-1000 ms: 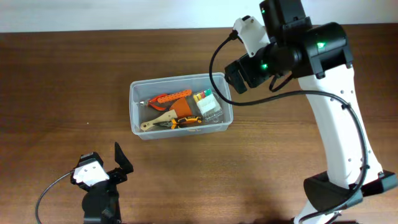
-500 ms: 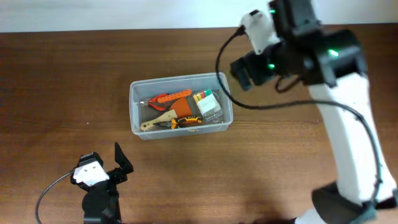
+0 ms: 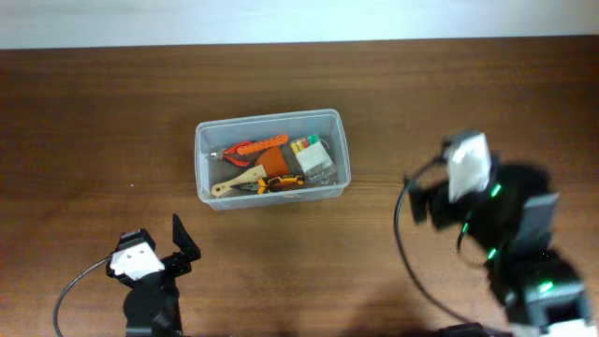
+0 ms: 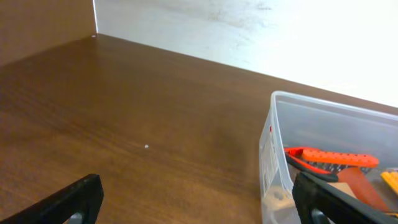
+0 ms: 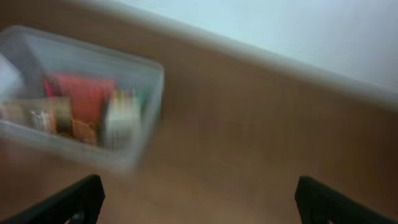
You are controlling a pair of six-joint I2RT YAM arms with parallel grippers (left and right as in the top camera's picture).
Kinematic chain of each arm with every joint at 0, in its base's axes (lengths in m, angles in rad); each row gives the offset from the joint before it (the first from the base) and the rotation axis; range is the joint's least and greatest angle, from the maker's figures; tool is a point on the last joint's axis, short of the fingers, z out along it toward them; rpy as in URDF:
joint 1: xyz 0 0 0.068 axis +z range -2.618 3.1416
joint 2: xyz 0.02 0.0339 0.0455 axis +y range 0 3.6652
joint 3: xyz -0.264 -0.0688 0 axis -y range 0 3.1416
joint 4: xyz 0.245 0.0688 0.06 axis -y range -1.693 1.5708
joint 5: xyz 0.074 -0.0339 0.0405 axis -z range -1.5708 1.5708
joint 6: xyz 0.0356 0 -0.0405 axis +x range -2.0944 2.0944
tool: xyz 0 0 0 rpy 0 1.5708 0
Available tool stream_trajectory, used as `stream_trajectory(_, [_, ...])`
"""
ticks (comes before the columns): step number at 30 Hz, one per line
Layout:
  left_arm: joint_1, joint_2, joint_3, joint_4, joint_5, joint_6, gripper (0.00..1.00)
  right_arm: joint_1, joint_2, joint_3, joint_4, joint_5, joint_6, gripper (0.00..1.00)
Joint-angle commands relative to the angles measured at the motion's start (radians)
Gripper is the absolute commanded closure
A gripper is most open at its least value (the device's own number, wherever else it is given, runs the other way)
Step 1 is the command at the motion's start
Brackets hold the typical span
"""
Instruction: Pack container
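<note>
Two arms share one brown wooden table (image 3: 94,112), which fills nearly all of what we see from overhead, with a pale wall strip along its far edge. Next in size comes the right arm (image 3: 496,234), a white and black blur with green lights near the table's lower right corner, well apart from everything else. From its wrist camera we see the right gripper (image 5: 202,205) with its jaws spread wide and nothing between them, both black fingertips at the bottom corners of the view.

The container (image 3: 267,119) sits on the table a little above centre, its long side running left to right, upright and open at the top. We see it again at the right edge of the left wrist view (image 4: 273,162) and, blurred, at the upper left of the right wrist view (image 5: 149,93).

The left gripper (image 3: 154,239) rests low at the table's left, near the container's left end but not touching it; its jaws stand wide apart and hold nothing.

Inside the container lie an orange-red tool (image 3: 251,148), a wooden-handled tool (image 3: 239,180) and a small clear box (image 3: 314,154) of coloured-tipped bits at the right end.
</note>
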Motion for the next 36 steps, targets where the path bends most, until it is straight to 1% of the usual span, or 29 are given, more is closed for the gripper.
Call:
stream_trajectory(1, [-0.004,-0.005,-0.004,0.0,-0.003,0.009,0.01,-0.025,-0.214,-0.273,0.05,-0.007,0.01,0.02])
stream_trajectory(4, [-0.004,-0.005,-0.004,0.0,-0.003,0.009,0.01,-0.025,-0.402,-0.472,0.09,-0.029,0.01,0.02])
stream_trajectory(5, [-0.004,-0.005,-0.004,0.0,-0.003,0.009,0.01,-0.025,-0.446,-0.512,0.096,-0.039,0.01,0.02])
stream_trajectory(7, [-0.004,-0.005,-0.004,0.0,-0.003,0.009,0.01,-0.025,-0.599,-0.626,0.099,-0.084,0.01,0.02])
stream_trajectory(10, [-0.004,-0.005,-0.004,0.0,-0.003,0.009,0.01,-0.025,-0.739,-0.726,0.099,-0.09,0.051,0.02])
stream_trajectory(13, [-0.004,-0.005,-0.004,0.0,-0.003,0.009,0.01,-0.025,-0.812,-0.769,0.099,-0.082,0.092,0.02])
stream_trajectory(36, [-0.004,-0.005,-0.004,0.0,-0.003,0.009,0.01,-0.025,-0.813,-0.77,0.106,-0.068,0.092,0.02])
